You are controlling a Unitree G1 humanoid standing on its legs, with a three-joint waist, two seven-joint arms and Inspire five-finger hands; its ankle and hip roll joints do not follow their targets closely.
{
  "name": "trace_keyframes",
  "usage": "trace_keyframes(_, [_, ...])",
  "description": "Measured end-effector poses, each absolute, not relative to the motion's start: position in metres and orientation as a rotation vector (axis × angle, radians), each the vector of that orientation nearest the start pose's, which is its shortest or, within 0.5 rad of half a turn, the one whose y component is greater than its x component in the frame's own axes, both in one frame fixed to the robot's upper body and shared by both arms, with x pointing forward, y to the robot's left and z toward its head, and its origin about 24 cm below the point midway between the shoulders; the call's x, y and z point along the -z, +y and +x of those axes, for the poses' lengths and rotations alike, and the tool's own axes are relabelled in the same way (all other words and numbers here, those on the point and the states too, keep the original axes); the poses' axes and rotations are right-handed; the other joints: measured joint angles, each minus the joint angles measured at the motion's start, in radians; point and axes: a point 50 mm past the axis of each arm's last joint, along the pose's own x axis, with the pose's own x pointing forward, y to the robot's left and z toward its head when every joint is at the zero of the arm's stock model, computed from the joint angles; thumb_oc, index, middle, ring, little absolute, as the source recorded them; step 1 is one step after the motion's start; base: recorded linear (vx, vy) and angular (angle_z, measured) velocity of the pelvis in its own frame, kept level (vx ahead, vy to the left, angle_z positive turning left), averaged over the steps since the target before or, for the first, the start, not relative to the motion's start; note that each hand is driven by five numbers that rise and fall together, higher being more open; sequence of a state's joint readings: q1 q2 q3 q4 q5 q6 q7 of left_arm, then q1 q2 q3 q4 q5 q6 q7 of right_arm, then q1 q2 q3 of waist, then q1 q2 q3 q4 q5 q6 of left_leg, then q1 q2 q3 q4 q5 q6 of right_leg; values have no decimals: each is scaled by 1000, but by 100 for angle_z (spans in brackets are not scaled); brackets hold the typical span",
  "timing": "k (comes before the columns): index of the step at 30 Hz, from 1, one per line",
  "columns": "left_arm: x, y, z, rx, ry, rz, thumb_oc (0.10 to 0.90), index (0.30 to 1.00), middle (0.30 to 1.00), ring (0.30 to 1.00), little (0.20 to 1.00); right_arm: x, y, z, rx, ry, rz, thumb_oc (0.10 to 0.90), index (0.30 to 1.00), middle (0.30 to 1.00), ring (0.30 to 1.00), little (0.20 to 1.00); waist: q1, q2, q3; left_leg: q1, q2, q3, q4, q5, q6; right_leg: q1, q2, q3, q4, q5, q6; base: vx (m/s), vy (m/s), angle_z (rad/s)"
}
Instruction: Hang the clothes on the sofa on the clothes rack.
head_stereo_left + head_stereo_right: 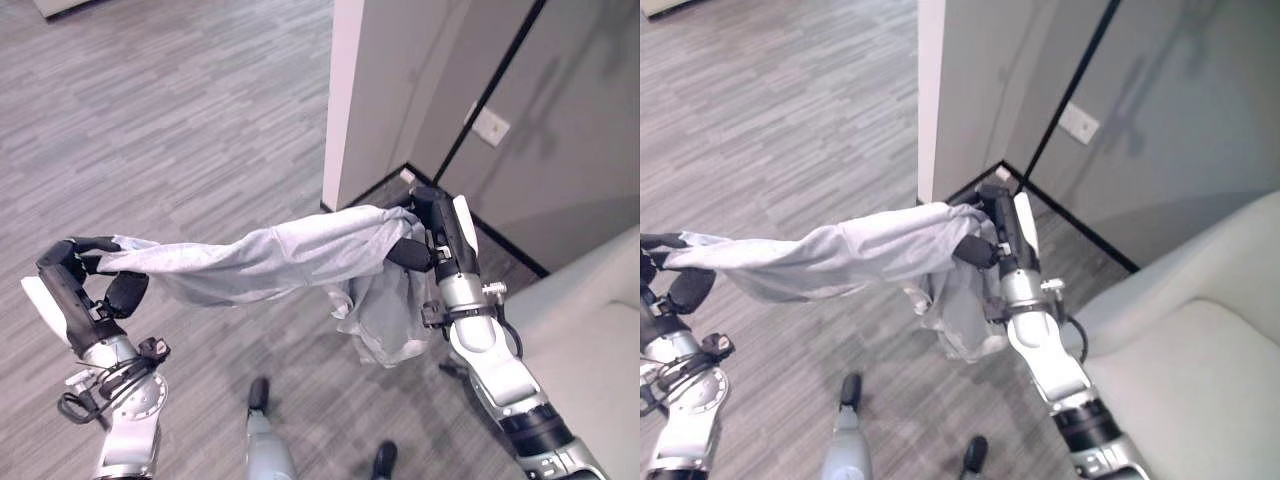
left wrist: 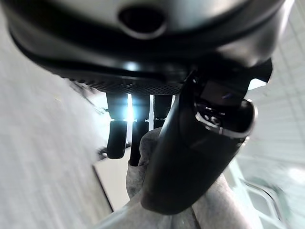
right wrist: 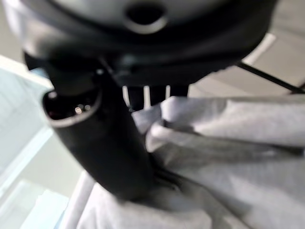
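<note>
You hold the grey garment (image 1: 270, 255) stretched, left hand (image 1: 75, 275) at nine o'clock, right hand (image 1: 425, 240) at three, both clenched on it, keeping it off the floor (image 1: 180, 120).

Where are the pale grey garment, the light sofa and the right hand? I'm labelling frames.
pale grey garment (image 1: 270, 255): left eye view, stretched middle.
light sofa (image 1: 1200, 370): right eye view, seat cushion.
right hand (image 1: 432, 232): left eye view, palm.

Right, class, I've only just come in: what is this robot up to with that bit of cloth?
The robot holds a light grey garment stretched in the air between both hands. Its left hand grips one end and its right hand grips the other, where extra cloth bunches and hangs down. All this is above a grey floor, by a wall corner. A pale sofa sits on the robot's right. The garment is not yet hung.
</note>
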State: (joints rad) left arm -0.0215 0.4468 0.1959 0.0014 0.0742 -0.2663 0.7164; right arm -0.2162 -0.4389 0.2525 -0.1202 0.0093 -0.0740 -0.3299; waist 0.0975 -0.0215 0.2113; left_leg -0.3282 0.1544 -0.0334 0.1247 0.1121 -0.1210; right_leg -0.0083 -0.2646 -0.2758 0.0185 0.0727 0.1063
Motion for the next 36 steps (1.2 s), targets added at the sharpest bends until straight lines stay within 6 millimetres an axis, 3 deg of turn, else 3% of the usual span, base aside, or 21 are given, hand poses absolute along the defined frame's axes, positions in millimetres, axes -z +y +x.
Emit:
trace_keyframes(2, [-164,291,234,-780,-663,487,400,300,300,300,300,-136,-148,279,19,-462,-389,400,300,300,300,300,15,-2,-1,48,-68,89,32,-53,82,-63,-115,-7,121,155,-43,145,632,-37])
trace_keyframes(3, [-178,291,234,-770,-726,527,400,300,300,300,300,-140,-147,281,28,-487,-416,400,300,300,300,300,23,2,-1,64,-79,107,36,-68,104,-100,-133,-32,187,125,-16,179,551,-66])
trace_keyframes(4, [-199,291,231,-766,-814,574,400,300,300,300,300,-148,-146,282,41,-535,-494,400,300,300,300,300,20,2,-2,70,-111,144,76,-111,150,-104,-132,-69,239,233,3,200,612,-29])
trace_keyframes(5, [-206,283,225,-745,-882,625,400,300,300,300,300,-163,-150,271,120,-630,-571,400,300,300,300,300,21,34,-2,140,-123,181,75,-151,168,-189,-262,-181,561,182,4,166,456,-27])
trace_keyframes(6, [-196,285,223,-774,-862,662,400,300,300,300,300,-185,-147,267,165,-779,-705,400,300,300,300,300,-14,48,-17,215,-155,203,34,-178,228,-299,-159,-118,667,-10,122,320,554,-29])
trace_keyframes(7, [-187,288,225,-793,-812,673,400,300,300,300,300,-201,-154,258,217,-892,-809,400,300,300,300,300,-37,39,-18,250,-204,220,1,-196,274,-388,-108,-152,678,-68,98,292,276,-43])
trace_keyframes(9, [-161,269,228,-794,-749,598,400,300,300,300,300,-219,-172,237,438,-1016,-880,400,300,300,300,300,-80,34,-26,358,-273,237,-69,-225,290,-461,53,-301,497,-112,27,244,82,-7])
trace_keyframes(10, [-154,262,231,-761,-727,591,400,300,300,300,300,-224,-181,232,527,-1049,-905,400,300,300,300,300,-108,34,-29,390,-293,231,-79,-230,283,-459,101,-324,402,-115,-68,215,30,45])
trace_keyframes(13, [-133,249,235,-720,-651,566,400,300,300,300,300,-232,-198,228,703,-1069,-957,400,300,300,300,300,-130,112,-81,446,-309,202,-80,-253,234,-427,271,-328,302,-77,-288,258,-41,14])
trace_keyframes(14, [-130,249,234,-720,-643,571,400,300,300,300,300,-231,-198,228,714,-1071,-983,400,300,300,300,300,-124,90,-94,453,-361,214,-32,-247,187,-359,287,-355,255,-59,-371,211,-91,-16])
trace_keyframes(15, [-129,251,232,-705,-633,598,400,300,300,300,300,-227,-199,228,713,-1060,-1012,400,300,300,300,300,-121,16,-127,432,-440,226,79,-253,101,-260,249,-334,159,-33,-406,267,-135,-26])
trace_keyframes(16, [-123,251,229,-689,-610,628,400,300,300,300,300,-222,-202,233,725,-1034,-1043,400,300,300,300,300,-108,85,-146,342,-322,235,312,-424,139,-207,295,-219,57,-25,-384,217,-121,-2])
trace_keyframes(19, [-139,258,224,-727,-675,631,400,300,300,300,300,-210,-209,241,715,-960,-1076,400,300,300,300,300,-90,73,-152,269,-92,220,365,-478,7,-165,297,-153,29,-1,-360,43,-79,-48])
trace_keyframes(20, [-146,261,222,-750,-713,625,400,300,300,300,300,-210,-209,241,717,-957,-1077,400,300,300,300,300,-82,83,-152,215,-4,174,331,-436,-40,-172,287,-102,47,-3,-300,-63,-17,-109])
trace_keyframes(24, [-139,252,230,-703,-688,609,400,300,300,300,300,-204,-209,241,721,-948,-1083,400,300,300,300,300,-82,65,-151,154,-56,132,491,-361,-38,-179,218,-76,121,-40,-213,-12,70,-81])
trace_keyframes(25, [-137,245,234,-675,-683,599,400,300,300,300,300,-205,-210,240,739,-956,-1076,400,300,300,300,300,-90,57,-150,139,-76,123,490,-391,2,-164,203,-52,83,-29,-199,-9,103,-32])
trace_keyframes(27, [-132,238,234,-619,-682,601,400,300,300,300,300,-207,-215,239,770,-963,-1095,400,300,300,300,300,-85,43,-140,138,-116,38,297,-394,53,-151,172,-22,36,27,-149,26,80,-38])
trace_keyframes(28, [-130,237,234,-607,-667,605,400,300,300,300,300,-207,-220,237,786,-952,-1117,400,300,300,300,300,-92,59,-139,162,-96,38,134,-271,57,-146,171,-22,40,28,-121,-5,63,-26])
trace_keyframes(30, [-126,242,230,-614,-642,622,400,300,300,300,300,-195,-221,235,775,-895,-1126,400,300,300,300,300,-101,34,-137,251,-137,87,27,-189,108,-130,126,-23,47,34,-73,-61,50,-21])
trace_keyframes(34, [-130,250,229,-624,-649,655,400,300,300,300,300,-192,-217,236,751,-902,-1157,400,300,300,300,300,-94,27,-134,268,-191,138,-3,-184,118,-153,48,-35,72,38,-35,-121,-44,-21])
trace_keyframes(36, [-131,249,230,-615,-653,662,400,300,300,300,300,-190,-215,238,728,-892,-1179,400,300,300,300,300,-78,57,-116,255,-179,142,33,-186,120,-160,9,-82,144,4,0,-91,-194,-1])
